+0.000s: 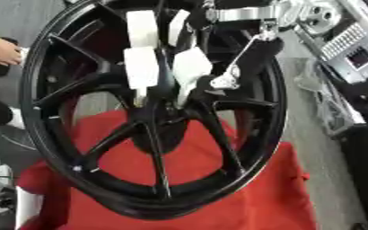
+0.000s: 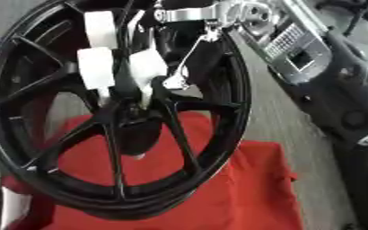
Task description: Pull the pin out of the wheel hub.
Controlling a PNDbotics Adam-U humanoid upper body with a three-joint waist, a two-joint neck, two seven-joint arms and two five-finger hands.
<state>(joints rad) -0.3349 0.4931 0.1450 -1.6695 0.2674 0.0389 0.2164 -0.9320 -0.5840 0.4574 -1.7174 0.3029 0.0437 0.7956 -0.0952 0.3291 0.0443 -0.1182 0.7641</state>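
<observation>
red cloth [image 1: 242, 197] covers the surface under a black spoked wheel [image 1: 152, 108] that stands tilted on its rim and fills most of both views. grey floor [image 1: 317, 134] runs along the right side, where the silver parts [image 1: 340, 40] and dark housing [image 2: 352, 112] of the robot's arm reach in toward the wheel. one robot hand [image 1: 168, 63] with white finger covers reaches in from the upper right to the hub [image 1: 159, 114]; its fingers [image 1: 142, 67] are curled close together around the hub's centre. which arm it belongs to cannot be told, and the pin cannot be made out behind the fingers. a thin silver rod [image 1: 242, 56] runs from the hand's wrist joint down toward a small bracket beside the hub. a person's bare hand [image 1: 0, 49] shows at the left edge, near the rim.
</observation>
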